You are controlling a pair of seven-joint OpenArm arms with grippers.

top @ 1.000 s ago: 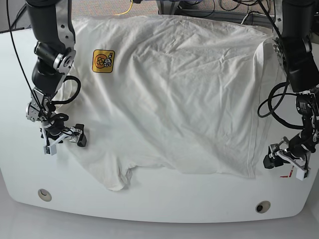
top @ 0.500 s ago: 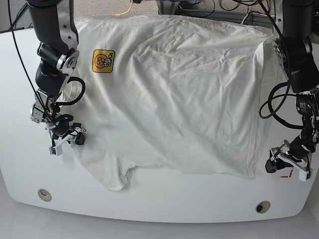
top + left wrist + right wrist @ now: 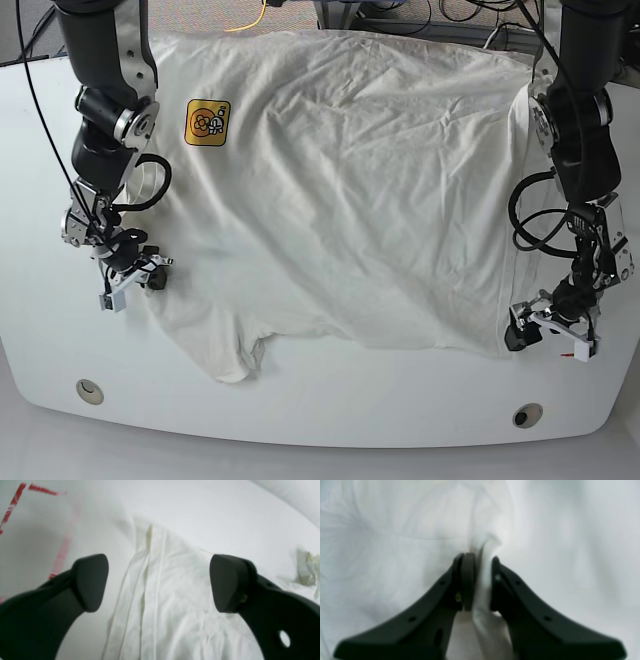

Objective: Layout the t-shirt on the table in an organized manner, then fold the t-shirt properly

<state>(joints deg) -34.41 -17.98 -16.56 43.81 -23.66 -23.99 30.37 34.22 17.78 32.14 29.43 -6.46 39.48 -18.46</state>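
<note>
Your white t-shirt lay spread over most of the glossy white surface, wrinkled, with its yellow-orange logo patch facing up near the far corner on the base view's left. One short sleeve pointed toward the near edge, well to the base view's right of the round hole in the surface; a second round hole sat near the opposite near corner.

Your right end effector was at the shirt's edge on the base view's left. In the right wrist view your right end effector was clenched on a raised fold of the white fabric, the cloth standing up as a ridge between the two dark fingers and bunching below them.

Your left end effector was low over the shirt's near corner on the base view's right, beside the red-outlined mark. In the left wrist view your left end effector was released, its jaws standing wide apart with the hemmed, layered edge of the shirt lying flat between the pads, and I could not tell whether they touched it. Bare surface showed beyond the cloth, and part of the red outline lay at the upper left of that view.
</note>
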